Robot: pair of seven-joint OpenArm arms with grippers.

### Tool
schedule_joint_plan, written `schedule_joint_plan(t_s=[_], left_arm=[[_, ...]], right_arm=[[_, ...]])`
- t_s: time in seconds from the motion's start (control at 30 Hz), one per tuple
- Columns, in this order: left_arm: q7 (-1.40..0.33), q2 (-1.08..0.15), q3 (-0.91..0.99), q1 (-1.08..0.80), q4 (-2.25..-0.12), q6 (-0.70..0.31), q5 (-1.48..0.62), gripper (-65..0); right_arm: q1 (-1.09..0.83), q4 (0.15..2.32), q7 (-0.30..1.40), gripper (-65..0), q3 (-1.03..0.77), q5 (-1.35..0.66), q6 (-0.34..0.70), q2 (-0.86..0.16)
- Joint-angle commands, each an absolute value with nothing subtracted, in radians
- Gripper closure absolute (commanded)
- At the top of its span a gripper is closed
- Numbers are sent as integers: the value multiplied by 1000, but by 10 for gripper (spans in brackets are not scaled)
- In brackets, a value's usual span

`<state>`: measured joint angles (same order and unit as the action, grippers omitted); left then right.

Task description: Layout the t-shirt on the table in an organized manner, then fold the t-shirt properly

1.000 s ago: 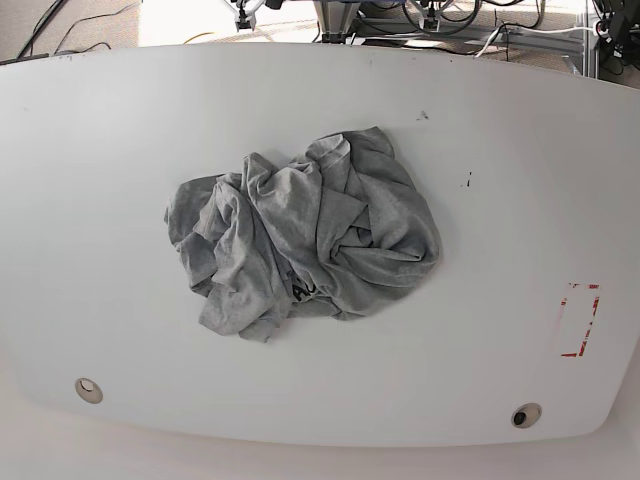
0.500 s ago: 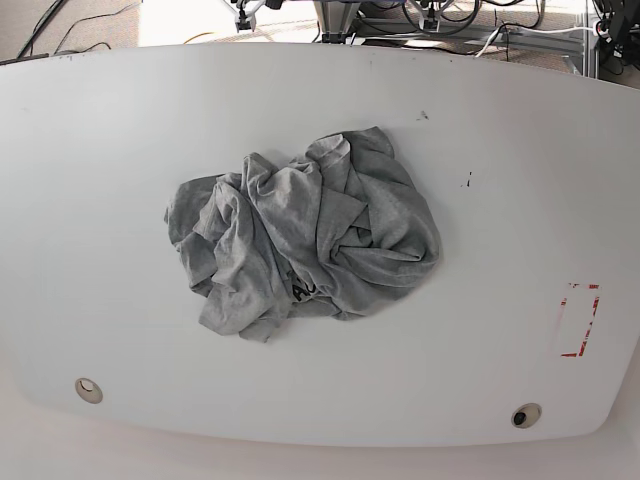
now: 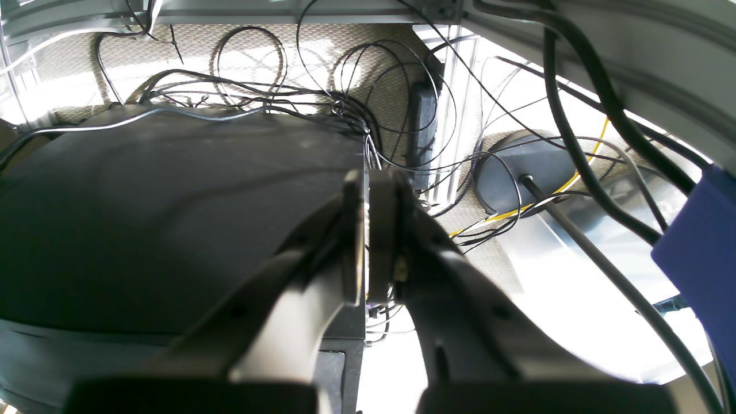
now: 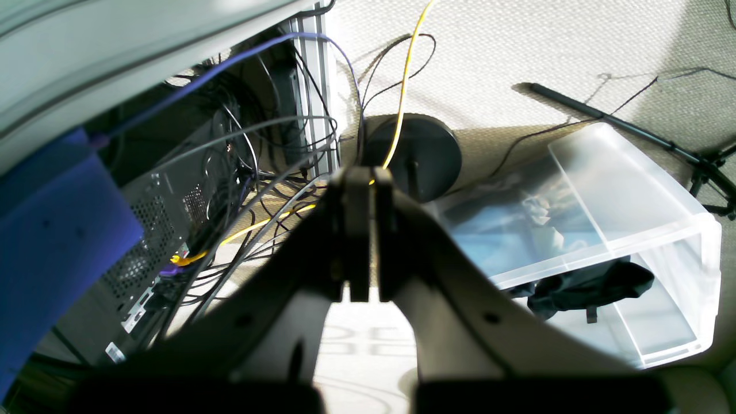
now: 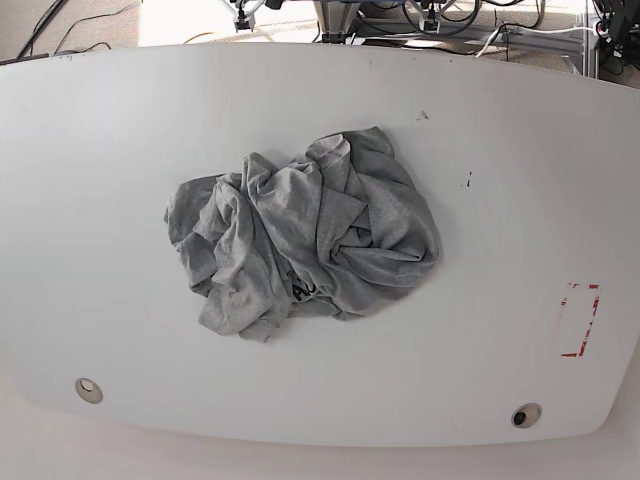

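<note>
The grey t-shirt (image 5: 300, 235) lies crumpled in a heap at the middle of the white table (image 5: 100, 150), with a bit of black lettering showing near its lower edge. Neither arm shows in the base view. In the left wrist view my left gripper (image 3: 367, 190) is shut with nothing between its fingers, pointing at cables and floor beyond the table. In the right wrist view my right gripper (image 4: 362, 178) is likewise shut and empty, over the floor.
A red dashed rectangle (image 5: 580, 320) marks the table's right side, and two round grommets (image 5: 88, 389) (image 5: 524, 415) sit near the front edge. A clear plastic bin (image 4: 604, 241), a computer case (image 4: 144, 230) and tangled cables (image 3: 345, 109) lie off the table.
</note>
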<state>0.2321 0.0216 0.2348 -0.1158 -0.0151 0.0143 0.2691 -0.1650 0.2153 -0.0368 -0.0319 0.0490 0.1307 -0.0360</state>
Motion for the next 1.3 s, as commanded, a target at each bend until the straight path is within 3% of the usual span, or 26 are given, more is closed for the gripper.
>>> schedule_joint_plan(t_s=[0.0,1.27], left_arm=[[231,20,233,-121,-15,15,272,-10],[246,21,232,-130,-22,18,268,-3]], right_arm=[[-174,217,-33,-14,-32,51,133,-37],[-160,222,-58,-13,-19,45,137,-35]])
